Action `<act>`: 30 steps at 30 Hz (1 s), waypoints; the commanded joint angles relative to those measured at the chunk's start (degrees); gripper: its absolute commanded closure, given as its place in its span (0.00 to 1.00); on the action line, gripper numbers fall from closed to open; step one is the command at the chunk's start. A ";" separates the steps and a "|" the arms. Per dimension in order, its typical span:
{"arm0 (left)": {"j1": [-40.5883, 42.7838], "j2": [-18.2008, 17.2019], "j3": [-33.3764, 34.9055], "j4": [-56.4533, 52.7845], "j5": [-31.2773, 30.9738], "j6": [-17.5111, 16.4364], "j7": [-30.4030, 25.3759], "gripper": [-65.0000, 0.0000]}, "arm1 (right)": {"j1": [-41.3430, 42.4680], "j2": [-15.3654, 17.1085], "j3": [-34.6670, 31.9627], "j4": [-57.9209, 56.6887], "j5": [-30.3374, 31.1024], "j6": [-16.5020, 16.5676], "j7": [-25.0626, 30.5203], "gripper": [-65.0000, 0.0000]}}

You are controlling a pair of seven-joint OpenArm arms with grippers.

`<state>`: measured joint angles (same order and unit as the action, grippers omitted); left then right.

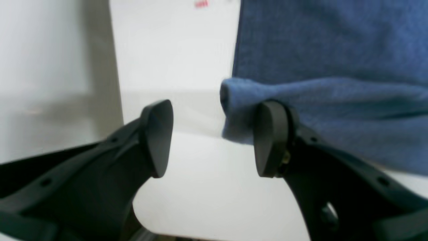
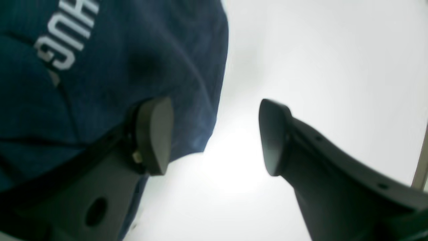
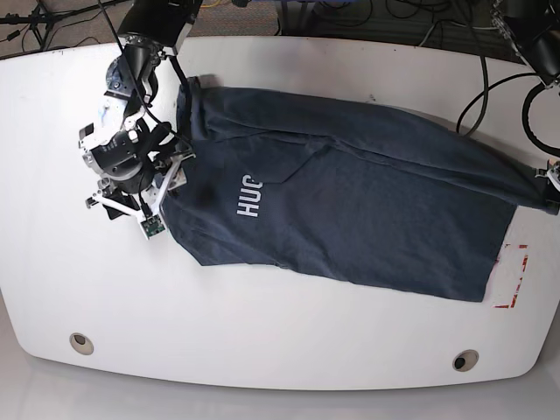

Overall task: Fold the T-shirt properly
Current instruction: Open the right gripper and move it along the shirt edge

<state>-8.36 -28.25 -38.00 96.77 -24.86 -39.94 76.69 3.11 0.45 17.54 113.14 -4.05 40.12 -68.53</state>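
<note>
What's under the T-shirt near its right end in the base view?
A red-marked white label pokes out from beneath the T-shirt, lying on the white table. How far the label runs under the cloth is hidden.

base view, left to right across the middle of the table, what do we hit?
right gripper at the shirt's edge → white "HUG" lettering → wide body of the T-shirt → red marking on the table → left gripper, only its tip in view at the frame's edge.
</note>
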 commanded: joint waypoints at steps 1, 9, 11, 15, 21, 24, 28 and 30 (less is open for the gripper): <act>-2.58 -1.07 -0.38 -0.02 -0.24 -0.06 -1.04 0.46 | 3.61 0.21 0.00 -3.30 0.23 -0.12 3.08 0.40; -6.98 0.60 -0.73 -0.73 -0.50 -0.06 -0.69 0.46 | 10.29 0.21 0.00 -20.53 0.49 -0.12 13.02 0.41; -7.07 0.60 -1.43 -0.64 -0.50 -0.06 -0.69 0.46 | 11.08 0.21 0.00 -23.96 0.49 -0.34 15.74 0.41; -7.42 0.69 -3.19 0.42 -0.50 -0.06 -0.77 0.46 | 12.23 0.39 0.09 -28.61 0.49 -1.92 20.40 0.41; -7.42 0.51 -3.54 0.06 -0.15 -0.06 -1.12 0.46 | 13.98 0.39 2.72 -33.27 0.49 -2.45 22.77 0.41; -7.42 0.51 -3.36 0.06 -0.15 -0.06 -1.74 0.46 | 14.69 0.39 4.31 -35.21 0.49 -2.80 24.36 0.41; -7.07 0.60 -3.28 0.06 -0.06 -0.06 -3.67 0.46 | 15.39 0.56 5.80 -37.58 0.32 -3.77 26.11 0.41; -6.89 0.60 -3.28 0.06 -0.06 -0.06 -4.29 0.46 | 15.65 0.83 6.24 -38.46 -0.03 -4.12 26.64 0.41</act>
<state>-14.39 -26.39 -41.21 95.98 -24.40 -39.94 74.17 16.97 0.84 23.51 74.72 -4.62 36.36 -43.62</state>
